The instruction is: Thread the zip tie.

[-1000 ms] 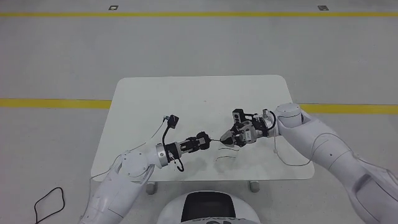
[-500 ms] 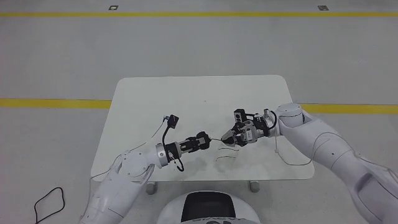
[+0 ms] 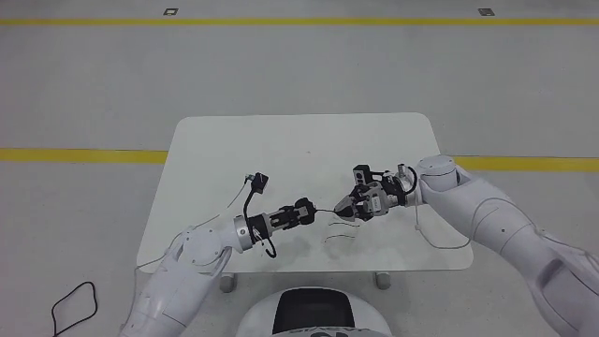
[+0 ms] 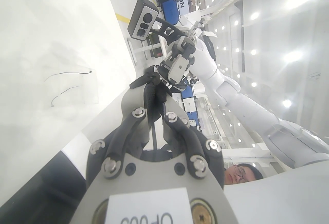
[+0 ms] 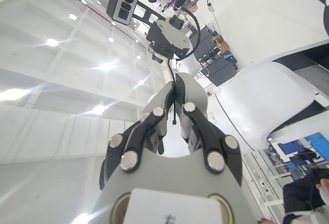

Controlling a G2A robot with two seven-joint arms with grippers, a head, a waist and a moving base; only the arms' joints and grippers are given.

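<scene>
The zip tie (image 3: 325,210) is held in the air over the near half of the table (image 3: 281,145), stretched between the two grippers. One end is clamped in the closed jaws of the left gripper (image 3: 309,211). The other end is pinched in the jaws of the right gripper (image 3: 343,209), with its tip left showing between the fingers. Two loose ties (image 3: 342,230) are seen lying on the table just below the grippers.
</scene>
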